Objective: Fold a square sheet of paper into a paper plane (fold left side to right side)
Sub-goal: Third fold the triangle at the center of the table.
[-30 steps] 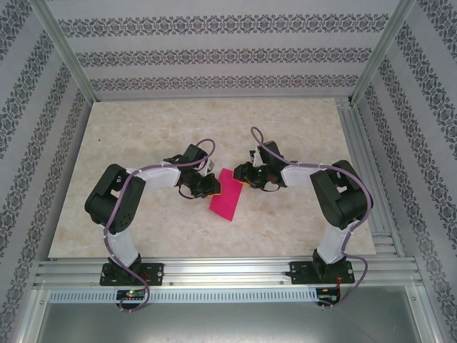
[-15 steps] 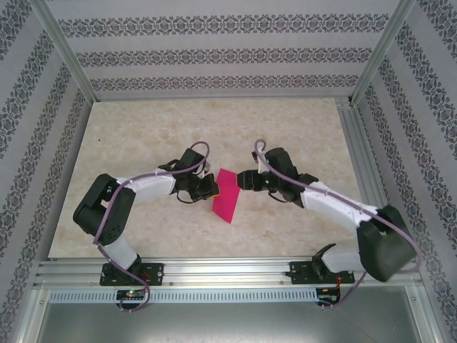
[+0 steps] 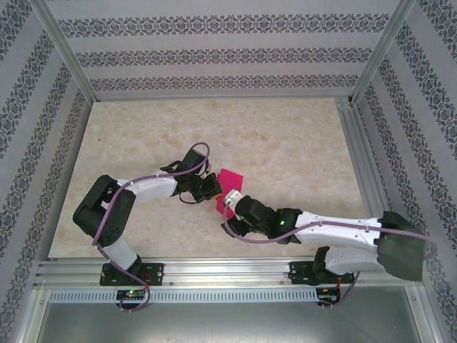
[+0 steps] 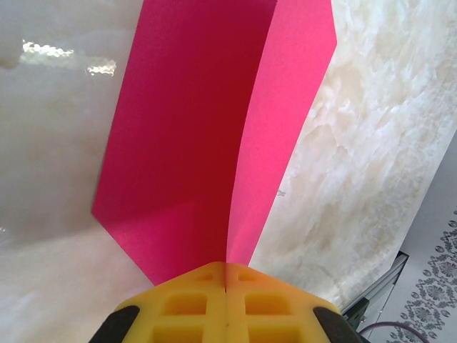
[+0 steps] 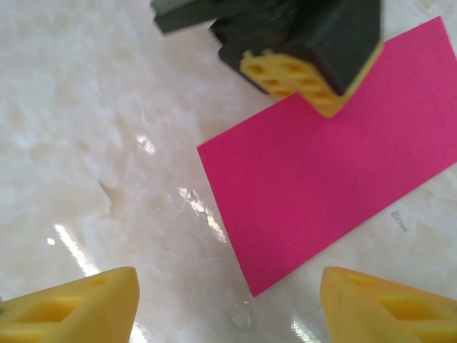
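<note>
Left pincer [image 4: 226, 280] is clenched on the sheet of paper [image 4: 187, 136]. In its wrist view the two yellow pads meet tight and the magenta-pink sheet comes straight out of their seam. The sheet shows two faces there, a darker one on the left and a brighter one on the right, meeting along a straight line that runs away from the pads. From above, the sheet lies near the middle of the pale marbled surface [image 3: 285, 136], a little toward the near edge, with the left pincer at its left side. Right pincer [image 5: 228, 296] is released, its yellow fingertips standing wide apart with nothing between them. It faces the near short end of the sheet, apart from it.
</note>
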Action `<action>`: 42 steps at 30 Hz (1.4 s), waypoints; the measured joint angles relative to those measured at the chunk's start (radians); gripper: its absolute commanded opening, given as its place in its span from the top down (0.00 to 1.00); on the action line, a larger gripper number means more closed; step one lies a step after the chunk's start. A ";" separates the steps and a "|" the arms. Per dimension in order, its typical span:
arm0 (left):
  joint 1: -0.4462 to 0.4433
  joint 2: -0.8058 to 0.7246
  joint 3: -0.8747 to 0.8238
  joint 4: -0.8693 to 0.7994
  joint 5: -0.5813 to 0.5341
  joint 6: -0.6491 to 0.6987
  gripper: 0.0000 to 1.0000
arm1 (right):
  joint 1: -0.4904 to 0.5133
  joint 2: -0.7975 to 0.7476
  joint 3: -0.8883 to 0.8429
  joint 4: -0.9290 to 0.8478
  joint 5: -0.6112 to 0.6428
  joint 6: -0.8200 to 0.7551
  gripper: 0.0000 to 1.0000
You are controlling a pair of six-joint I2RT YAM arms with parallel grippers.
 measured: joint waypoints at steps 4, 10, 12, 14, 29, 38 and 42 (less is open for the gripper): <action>0.000 0.003 0.000 0.003 0.000 -0.006 0.95 | 0.053 0.148 0.086 -0.015 0.078 -0.056 0.32; 0.000 0.005 0.000 0.003 0.000 -0.006 0.95 | 0.066 0.260 0.161 -0.013 0.153 -0.099 0.40; 0.000 0.005 0.000 0.003 0.000 -0.006 0.95 | 0.061 0.274 0.165 -0.006 0.169 -0.112 0.47; 0.000 0.005 0.000 0.003 0.000 -0.006 0.95 | 0.054 0.282 0.165 -0.005 0.177 -0.119 0.57; 0.000 0.015 0.024 -0.035 -0.002 0.041 0.54 | -0.011 0.253 0.136 0.009 0.095 -0.148 1.00; 0.074 -0.131 0.088 -0.235 -0.027 0.164 0.49 | -0.040 0.237 0.122 0.009 0.035 -0.166 1.00; 0.088 -0.116 0.187 -0.256 -0.006 0.219 0.65 | -0.044 0.237 0.121 0.012 0.014 -0.166 1.00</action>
